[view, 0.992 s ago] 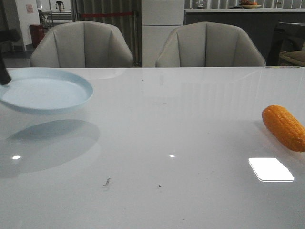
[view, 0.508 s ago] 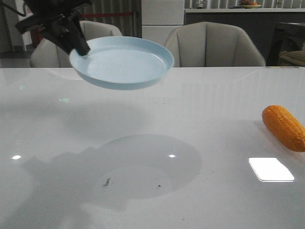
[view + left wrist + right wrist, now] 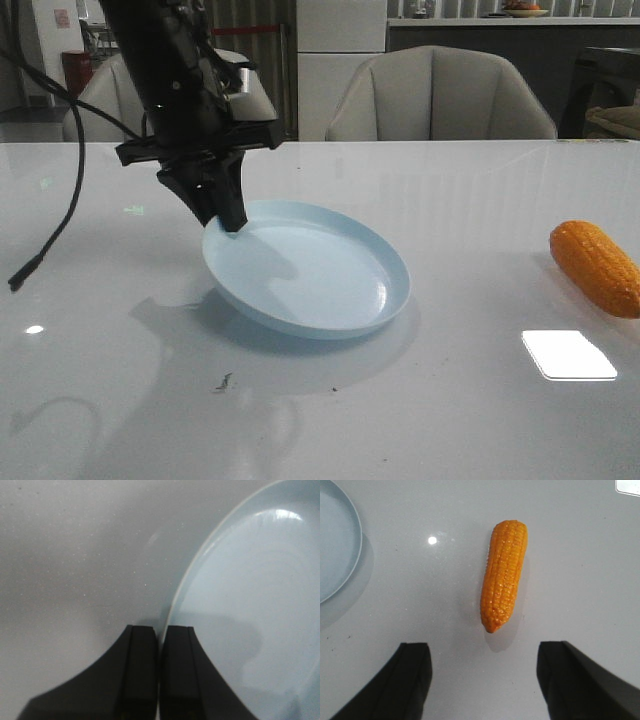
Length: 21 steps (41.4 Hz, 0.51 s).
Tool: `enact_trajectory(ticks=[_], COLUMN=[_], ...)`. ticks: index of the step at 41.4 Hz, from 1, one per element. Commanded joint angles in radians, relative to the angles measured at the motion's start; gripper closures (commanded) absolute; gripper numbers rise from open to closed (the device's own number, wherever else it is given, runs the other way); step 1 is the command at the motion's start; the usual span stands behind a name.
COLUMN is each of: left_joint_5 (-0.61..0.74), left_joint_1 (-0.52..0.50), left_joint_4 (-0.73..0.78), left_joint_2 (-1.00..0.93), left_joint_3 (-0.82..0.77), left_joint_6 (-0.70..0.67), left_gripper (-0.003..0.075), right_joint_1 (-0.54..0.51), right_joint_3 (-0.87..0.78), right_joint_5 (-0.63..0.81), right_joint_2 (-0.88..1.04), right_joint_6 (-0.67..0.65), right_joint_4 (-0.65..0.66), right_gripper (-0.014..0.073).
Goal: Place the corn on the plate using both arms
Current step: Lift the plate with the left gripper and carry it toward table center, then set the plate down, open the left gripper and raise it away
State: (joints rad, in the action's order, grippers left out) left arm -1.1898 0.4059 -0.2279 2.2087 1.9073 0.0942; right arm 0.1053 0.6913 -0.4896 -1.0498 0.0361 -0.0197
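Front view: the left gripper [image 3: 228, 222] reaches down and pinches the far-left rim of the plate [image 3: 330, 300], which sits on the white table [image 3: 450, 400]. The corn [image 3: 597, 266] lies alone far to the right, well apart from the plate.

Left wrist view: both fingers [image 3: 142, 670] are clamped together on the plate rim [image 3: 172, 612].

Right wrist view: the right gripper [image 3: 482, 672] hangs spread wide above the corn [image 3: 503, 574], touching nothing
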Motion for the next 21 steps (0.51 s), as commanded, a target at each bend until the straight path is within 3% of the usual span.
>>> enact_trajectory(ticks=[1, 8, 11, 21], left_joint_5=[0.017, 0.025, 0.027, 0.027], left_joint_1=[0.018, 0.026, 0.026, 0.026], left_joint_4=[-0.020, -0.011, 0.004, 0.111], left_joint_2=[-0.053, -0.051, -0.047, -0.035], left_joint_3=[0.031, 0.031, 0.031, 0.031], left_joint_6=[0.009, 0.038, 0.038, 0.038], left_gripper=[0.0621, 0.0615, 0.0571, 0.0138], right_joint_1=[-0.007, -0.007, -0.007, -0.007], right_joint_3=[0.037, 0.037, 0.037, 0.037], right_joint_5=[0.054, 0.055, 0.055, 0.053], right_joint_2=[0.012, 0.012, 0.012, 0.012], right_joint_6=[0.001, 0.001, 0.001, 0.001], right_joint_4=[0.002, 0.002, 0.002, 0.002], right_gripper=[0.0042, 0.0042, 0.0042, 0.0042])
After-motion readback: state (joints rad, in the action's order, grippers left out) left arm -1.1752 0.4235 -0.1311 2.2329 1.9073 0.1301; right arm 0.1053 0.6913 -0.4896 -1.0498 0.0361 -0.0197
